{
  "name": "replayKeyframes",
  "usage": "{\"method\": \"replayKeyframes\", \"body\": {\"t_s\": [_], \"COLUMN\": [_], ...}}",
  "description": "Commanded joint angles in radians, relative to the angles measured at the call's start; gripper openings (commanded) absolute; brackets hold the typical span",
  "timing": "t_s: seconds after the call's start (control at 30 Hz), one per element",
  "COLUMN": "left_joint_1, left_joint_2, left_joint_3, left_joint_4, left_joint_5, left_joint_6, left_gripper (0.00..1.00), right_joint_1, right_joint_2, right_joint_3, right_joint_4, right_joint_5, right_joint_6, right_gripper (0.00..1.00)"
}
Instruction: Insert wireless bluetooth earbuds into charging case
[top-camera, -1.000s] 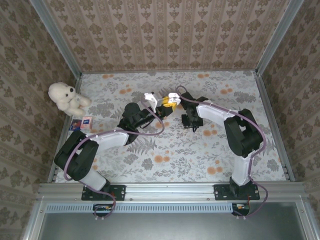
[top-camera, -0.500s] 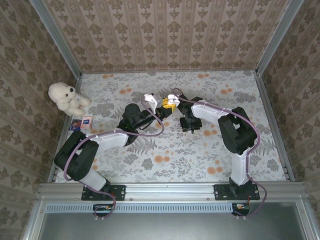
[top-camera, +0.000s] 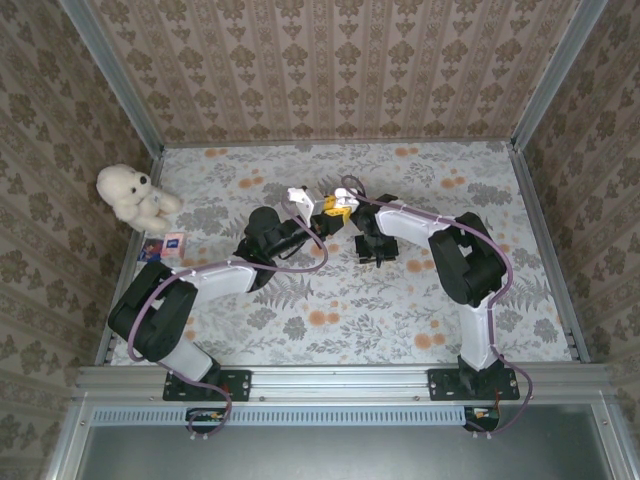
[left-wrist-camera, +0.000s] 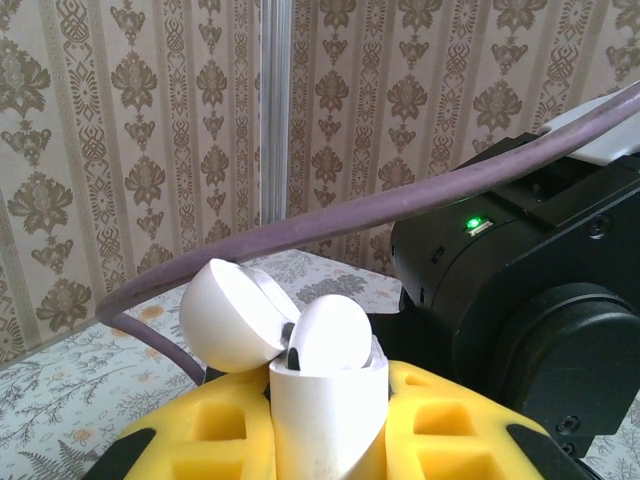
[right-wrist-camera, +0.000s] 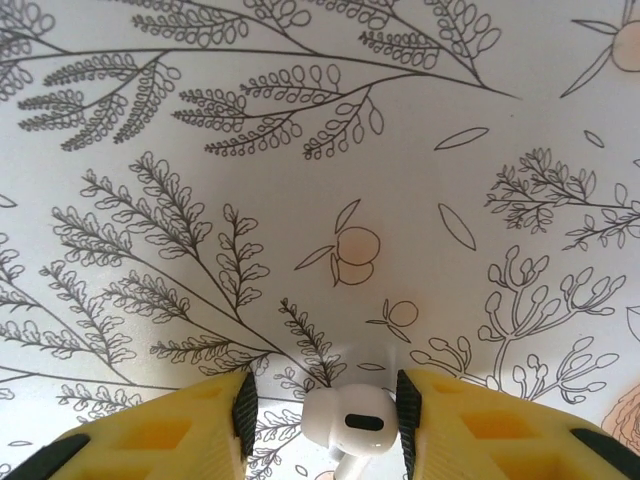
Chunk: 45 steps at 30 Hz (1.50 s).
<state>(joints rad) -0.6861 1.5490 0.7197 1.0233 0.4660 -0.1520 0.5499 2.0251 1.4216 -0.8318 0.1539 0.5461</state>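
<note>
**Left wrist view:** the lower edge cuts off the yellow fingers (left-wrist-camera: 210, 435) of the left pincer (left-wrist-camera: 325, 430) and the base of the charging case (left-wrist-camera: 330, 410). The white dome (left-wrist-camera: 335, 330) at the case's mouth is an earbud.

**Right wrist view:** the lower edge cuts off the stem of the white earbud (right-wrist-camera: 350, 420) and most of the right pincer (right-wrist-camera: 325, 405).

**Top view:** the print on the small card (top-camera: 172, 243) at the worktop's (top-camera: 330, 300) left edge is too small to read.

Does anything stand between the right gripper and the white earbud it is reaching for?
Nothing visible does. The white earbud sits between the open fingers of the right gripper, with the flowered tablecloth behind it.
</note>
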Motion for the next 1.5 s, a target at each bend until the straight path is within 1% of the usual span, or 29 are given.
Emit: {"method": "replayKeyframes", "body": {"t_s": [0.0, 0.4, 0.6, 0.77, 0.93, 1.07, 1.27, 1.47], "left_joint_1": [0.0, 0.0, 0.0, 0.001, 0.005, 0.01, 0.012, 0.012], "left_joint_2": [-0.038, -0.039, -0.048, -0.056, -0.072, -0.08, -0.104, -0.097], "left_joint_3": [0.0, -0.005, -0.012, -0.013, -0.012, -0.014, -0.031, -0.02], "left_joint_4": [0.05, 0.056, 0.056, 0.054, 0.035, 0.037, 0.038, 0.05], "left_joint_5": [0.006, 0.008, 0.006, 0.003, 0.008, 0.019, 0.039, 0.062], "left_joint_6": [0.023, 0.02, 0.022, 0.021, 0.031, 0.032, 0.053, 0.05], "left_gripper": [0.0, 0.0, 0.0, 0.0, 0.0, 0.0, 0.0, 0.0], "right_joint_1": [0.009, 0.005, 0.005, 0.006, 0.005, 0.005, 0.004, -0.005], "right_joint_2": [0.03, 0.013, -0.042, -0.134, -0.258, -0.36, -0.513, -0.627], "right_joint_3": [0.006, -0.032, -0.066, -0.123, -0.195, -0.222, -0.193, -0.117], "right_joint_4": [-0.056, -0.055, -0.03, 0.02, 0.085, 0.108, 0.136, 0.154], "right_joint_5": [0.037, 0.051, 0.089, 0.146, 0.218, 0.278, 0.341, 0.355], "right_joint_6": [0.028, 0.051, 0.05, 0.057, 0.071, 0.065, 0.008, -0.04], "right_gripper": [0.44, 0.32, 0.29, 0.26, 0.25, 0.25, 0.25, 0.26]}}
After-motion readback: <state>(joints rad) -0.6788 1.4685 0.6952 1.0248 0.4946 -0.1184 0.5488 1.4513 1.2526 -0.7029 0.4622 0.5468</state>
